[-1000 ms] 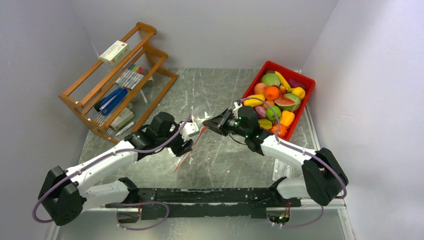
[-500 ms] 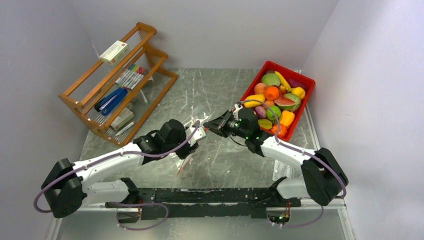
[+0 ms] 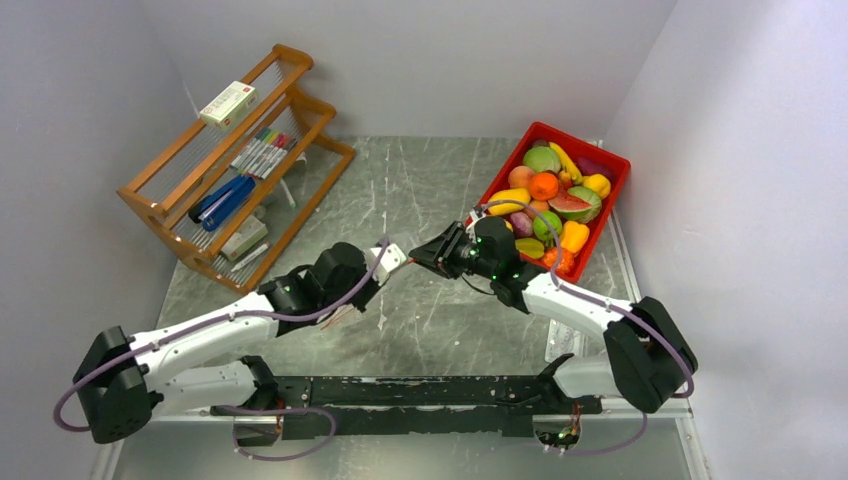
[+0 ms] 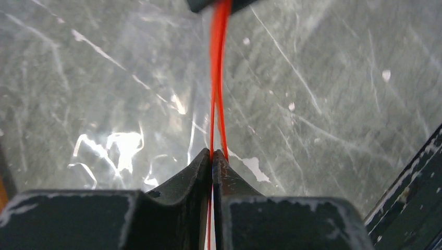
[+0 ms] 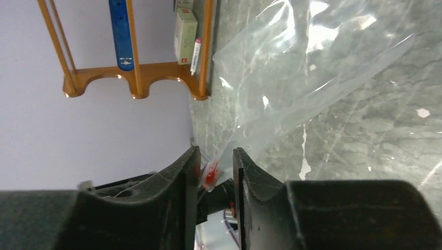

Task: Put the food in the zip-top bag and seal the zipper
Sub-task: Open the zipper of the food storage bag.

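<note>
Zip-top bag point(image 5: 312, 62): clear, crinkly film with glare patches, held up by its zipper above the grey marbled worktop point(image 3: 420, 180) at mid-depth, between the two arms. Zipper point(image 4: 218, 78): thin orange-red strip. In the L wrist view its two lips run side by side, nearly touching, from the near fingertips straight to the far dark pincer.

Containers, near to far:
- Red bin point(image 3: 585, 142), R side toward the back wall, is piled w/ the food point(image 3: 545, 185): orange, yellow, green, peach and purple pcs plus a red-fleshed melon slice.
- Wooden rack point(image 3: 297, 52), L rear, carries a white box, markers and a blue tool.

Bag vs pincers:
- L pincer point(image 4: 212, 153) is clamped tight on the zipper, w/ the strip passing between the tips and no gap visible.
- R pincer point(image 5: 213, 156) is at the strip's other end, facing the L one. Its jaws stand apart w/ the red strip end sitting in the gap, closer to one finger. Contact can't be told.
- Bag film fans away beyond the R fingertips toward the rack.
</note>
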`<state>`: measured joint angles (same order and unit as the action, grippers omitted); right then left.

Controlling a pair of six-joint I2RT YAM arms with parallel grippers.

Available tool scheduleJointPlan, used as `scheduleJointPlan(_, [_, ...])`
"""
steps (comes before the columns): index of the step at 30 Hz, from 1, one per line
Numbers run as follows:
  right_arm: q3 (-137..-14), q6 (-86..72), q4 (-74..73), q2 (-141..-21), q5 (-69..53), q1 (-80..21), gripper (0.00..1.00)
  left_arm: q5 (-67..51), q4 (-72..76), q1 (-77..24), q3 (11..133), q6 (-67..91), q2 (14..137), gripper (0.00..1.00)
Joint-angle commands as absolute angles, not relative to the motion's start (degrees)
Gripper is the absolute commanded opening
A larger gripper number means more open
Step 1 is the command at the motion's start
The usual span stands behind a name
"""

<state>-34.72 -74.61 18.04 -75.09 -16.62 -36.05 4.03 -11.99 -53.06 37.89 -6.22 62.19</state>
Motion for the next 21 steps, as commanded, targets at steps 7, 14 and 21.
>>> scheduleJointPlan(7, [-40.82, -62.08, 5.26, -67.83, -11.83, -37.25, 0.65, 21.05, -23.37, -53.43, 56.35, 8.22, 64.23, 0.07])
scheduleJointPlan(14, [-43.88, -61.6, 3.34, -66.79, -7.37, -42.45, 0.72, 32.56, -27.77, -53.35, 64.43, 12.42, 68.0, 0.07])
scheduleJointPlan(21, [-45.69, -61.17, 1.22, -63.76, -2.51, -42.58, 0.81, 36.8, -26.88, -53.37, 62.93, 15.13, 65.74, 0.07])
